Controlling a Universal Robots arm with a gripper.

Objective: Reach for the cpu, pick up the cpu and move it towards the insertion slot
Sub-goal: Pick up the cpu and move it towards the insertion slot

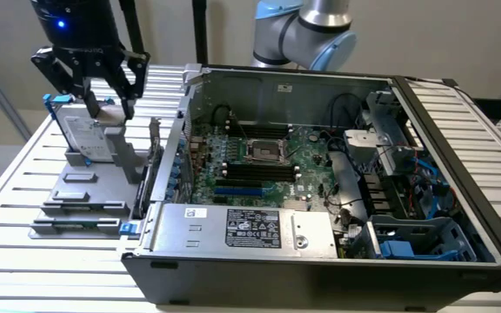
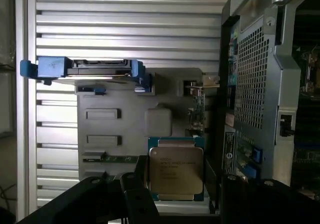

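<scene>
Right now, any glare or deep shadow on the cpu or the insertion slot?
Wrist view: cpu evenly lit, soft sheen on its top, no harsh glare. Exterior view: insertion slot frame glints, centre dark; gripper dark, blue light glowing above it.

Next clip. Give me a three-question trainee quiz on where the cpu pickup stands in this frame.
1. Multiple choice: the gripper is nearest to A) the cpu, B) the insertion slot, C) the memory slots.
2. True or false: the cpu already sits on the motherboard.
3. Fill in: the hard drive held upright in the grey fixture has a ___ frame.
Key: 1 A. 2 false: the cpu is at the grey fixture, outside the computer case, while the insertion slot lies inside the case. 3 blue.
</scene>
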